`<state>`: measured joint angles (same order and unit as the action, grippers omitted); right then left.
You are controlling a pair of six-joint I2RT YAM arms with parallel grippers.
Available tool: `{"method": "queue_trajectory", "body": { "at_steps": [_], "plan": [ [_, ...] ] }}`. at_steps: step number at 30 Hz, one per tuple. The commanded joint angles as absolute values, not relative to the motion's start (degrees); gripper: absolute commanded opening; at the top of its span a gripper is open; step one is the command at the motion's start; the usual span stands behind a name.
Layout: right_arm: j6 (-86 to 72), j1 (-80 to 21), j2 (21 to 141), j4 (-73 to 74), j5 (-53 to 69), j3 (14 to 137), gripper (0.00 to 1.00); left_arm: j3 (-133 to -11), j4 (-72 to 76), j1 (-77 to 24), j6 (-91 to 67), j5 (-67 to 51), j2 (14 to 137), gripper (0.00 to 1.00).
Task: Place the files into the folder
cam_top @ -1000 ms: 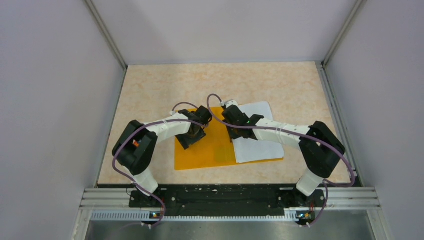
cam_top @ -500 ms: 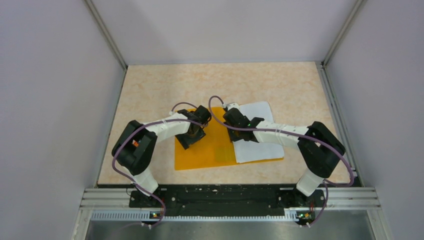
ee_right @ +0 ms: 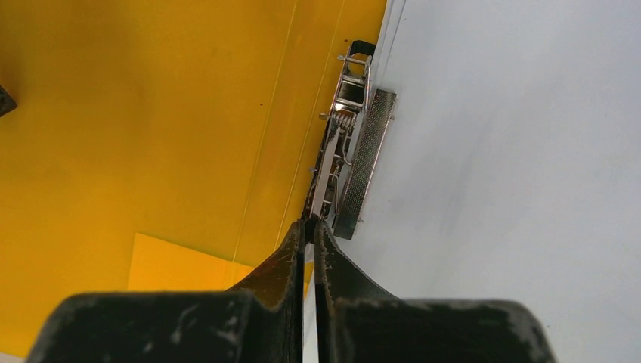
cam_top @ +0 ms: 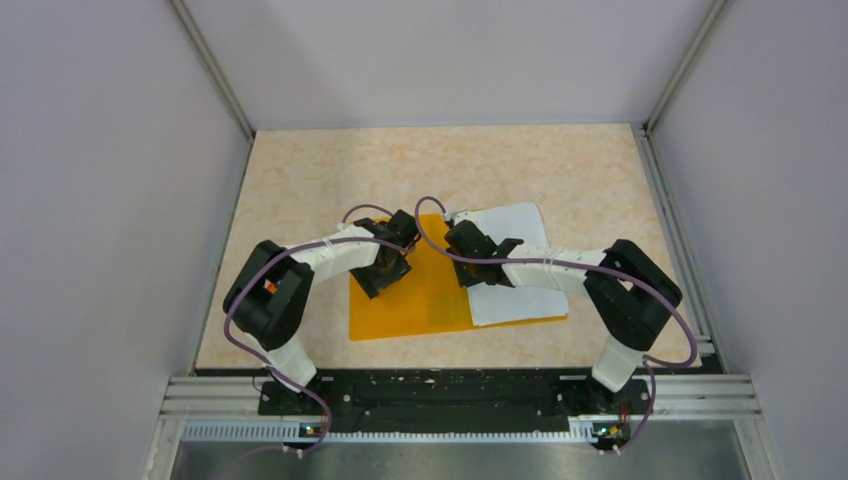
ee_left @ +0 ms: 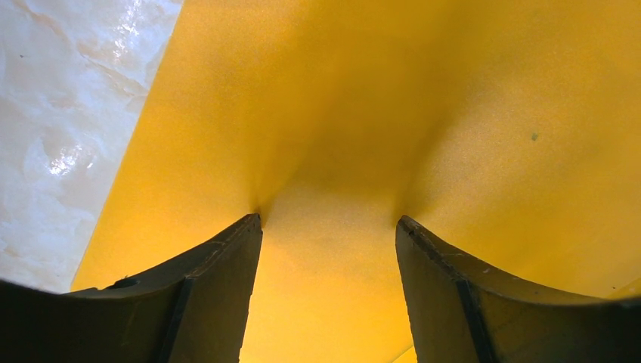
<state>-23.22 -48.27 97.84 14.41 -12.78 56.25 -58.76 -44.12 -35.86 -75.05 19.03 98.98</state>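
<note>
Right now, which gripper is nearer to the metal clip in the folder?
Right. The right gripper, shut, has its tips at one end of the metal clip. The left gripper, open, presses on the folder cover, apart from the clip.

The top camera is looking steeply down from high behind the near edge, taking in the whole table. Both wrist cameras are facing down at close range, sharing the orange folder with it
</note>
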Motion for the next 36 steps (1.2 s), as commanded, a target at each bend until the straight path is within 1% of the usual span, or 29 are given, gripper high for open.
{"method": "queue_trajectory", "body": {
  "at_steps": [1,12,21,26,36],
  "plan": [
    [-23.5,-48.5,102.9,18.2,-12.0,53.5,0.0,-52.3,-42.2,-35.8,-75.1,15.0,106.9,0.7],
    [-23.9,-49.9,106.3,18.8,-13.2,55.3,0.0,-52.2,-40.7,-35.9,-74.2,14.3,107.5,0.7],
    [-24.4,-50.8,99.5,15.3,-15.6,51.5,0.0,-51.7,-39.5,-35.8,-74.4,13.6,107.9,0.7],
    [-23.6,-50.8,97.4,17.8,-18.2,54.3,0.0,-51.7,-39.5,-35.8,-74.5,13.6,108.0,0.7],
    [-22.0,-50.9,94.9,21.8,-19.2,58.6,0.0,-51.6,-39.1,-35.6,-74.7,13.0,108.4,0.69]
  ]
}}
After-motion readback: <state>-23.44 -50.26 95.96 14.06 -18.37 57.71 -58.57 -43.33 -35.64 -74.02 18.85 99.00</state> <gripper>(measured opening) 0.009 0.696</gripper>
